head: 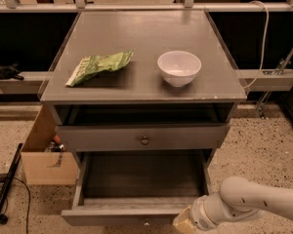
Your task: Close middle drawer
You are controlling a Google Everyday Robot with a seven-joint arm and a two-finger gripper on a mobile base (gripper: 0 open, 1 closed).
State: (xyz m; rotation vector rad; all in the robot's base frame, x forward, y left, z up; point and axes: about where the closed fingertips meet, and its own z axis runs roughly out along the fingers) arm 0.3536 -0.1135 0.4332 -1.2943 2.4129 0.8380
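The middle drawer [112, 217] is the lower of the two grey drawers that show. It is pulled far out toward me, and its inside [141, 177] holds nothing. Its small knob [146, 223] sits at the frame's bottom edge. My gripper [184, 224] is at the bottom edge, at the drawer front's right end, just right of the knob. My white arm [254, 201] comes in from the lower right. The top drawer [102, 138], with a round knob [144, 140], stands slightly out under the cabinet top.
A green chip bag [98, 65] and a white bowl [179, 67] sit on the cabinet top [141, 28]. An open cardboard box [46, 155] stands on the floor at the cabinet's left. A black stand and cable [5, 184] lie further left.
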